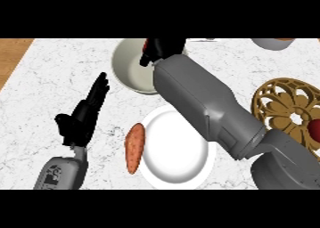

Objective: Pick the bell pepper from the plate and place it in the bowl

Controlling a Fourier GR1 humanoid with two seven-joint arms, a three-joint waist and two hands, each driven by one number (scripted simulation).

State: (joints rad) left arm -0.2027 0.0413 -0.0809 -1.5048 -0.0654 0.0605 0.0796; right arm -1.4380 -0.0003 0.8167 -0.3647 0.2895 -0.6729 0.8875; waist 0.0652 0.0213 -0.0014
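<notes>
My right hand (166, 48) reaches far across the counter and hangs over the cream bowl's (128, 67) right rim. Its fingers are curled round the bell pepper (145, 45), of which only a small red sliver shows at the hand's left edge. The white plate (178, 162) lies nearer to me with nothing on its visible surface; my right forearm crosses over its upper right part. My left hand (82, 116) rests open at the left, fingers pointing up, apart from both the bowl and the plate.
An orange sweet potato (134, 147) lies against the plate's left edge. A golden ornate trivet (287, 107) sits at the right with a red object (318, 131) on it. Another dish (274, 43) shows at the top right. Wooden floor borders the counter's left.
</notes>
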